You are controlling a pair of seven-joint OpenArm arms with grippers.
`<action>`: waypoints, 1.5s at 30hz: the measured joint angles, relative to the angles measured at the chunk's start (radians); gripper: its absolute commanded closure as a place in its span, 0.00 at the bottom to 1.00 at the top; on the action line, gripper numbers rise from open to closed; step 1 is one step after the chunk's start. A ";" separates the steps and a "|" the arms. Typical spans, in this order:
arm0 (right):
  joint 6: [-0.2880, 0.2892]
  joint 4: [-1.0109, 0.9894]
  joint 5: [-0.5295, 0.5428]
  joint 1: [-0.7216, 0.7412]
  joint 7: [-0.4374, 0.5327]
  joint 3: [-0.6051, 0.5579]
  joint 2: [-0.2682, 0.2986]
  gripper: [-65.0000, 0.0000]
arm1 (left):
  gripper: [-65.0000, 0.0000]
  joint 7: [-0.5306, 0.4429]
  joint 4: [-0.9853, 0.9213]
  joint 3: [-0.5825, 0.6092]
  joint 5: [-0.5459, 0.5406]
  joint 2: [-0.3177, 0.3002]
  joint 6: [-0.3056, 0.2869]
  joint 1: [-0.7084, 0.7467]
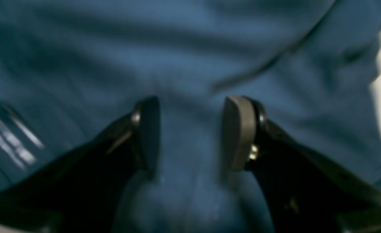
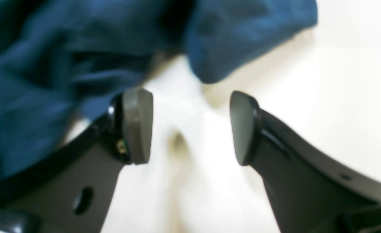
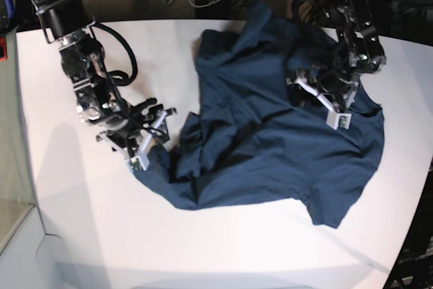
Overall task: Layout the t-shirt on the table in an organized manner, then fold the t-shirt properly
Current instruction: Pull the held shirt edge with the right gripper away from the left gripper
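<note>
**While the shirt lies rumpled, both tools stand open and empty**

Although the t-shirt point(image 3: 284, 140) is mostly spread over the right-hand and middle part of the white tabletop point(image 3: 81, 235) in the base view, it is far from flat: its left side is bunched into deep folds near the frame's centre, and a lower corner trails toward the lower left.

The right tool point(image 3: 143, 141), at the left of the base view, sits at that trailing corner. Its wrist view shows the pads apart with only bare tabletop between them and blue cloth lying just beyond the left pad point(image 2: 138, 126), so it holds nothing.

The left tool point(image 3: 323, 101), at the upper right of the base view, hovers over the shirt's upper body. In its wrist view the jaws stand apart with cloth filling the frame below them; nothing is pinched, though whether the tips touch the fabric cannot be told.

This cloth looks soft, light and limp. It should drape and drag, not slide as one piece, so pulling one edge will likely shift only the nearby folds. Good places to take hold would be hems, sleeve ends or shoulder seams, where doubled fabric gives the pads something to bite. A pinch in the middle risks gathering both layers.
</note>
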 measured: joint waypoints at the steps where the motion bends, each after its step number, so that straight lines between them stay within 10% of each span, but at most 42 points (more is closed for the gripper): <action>1: 0.000 -0.043 0.003 0.016 0.022 -0.002 -0.002 0.42 | 0.52 -0.010 -0.016 0.002 -0.005 -0.013 0.000 -0.004; 14: -0.001 -0.138 -0.007 0.049 0.163 0.005 -0.023 0.43 | 0.52 -0.277 -0.244 0.002 -0.064 -0.163 -0.030 -0.039; 22: -0.001 -0.138 -0.006 0.063 0.163 -0.002 -0.056 0.44 | 0.52 -0.265 -0.249 0.001 -0.047 -0.188 -0.025 -0.055; 30: -0.001 -0.145 0.001 0.108 0.163 0.004 -0.055 0.99 | 0.52 -0.269 -0.254 0.001 -0.047 -0.189 -0.025 -0.056; 45: 0.000 -0.222 0.002 0.388 0.169 -0.005 -0.023 1.00 | 0.52 -0.215 -0.286 0.002 -0.008 -0.356 -0.004 -0.161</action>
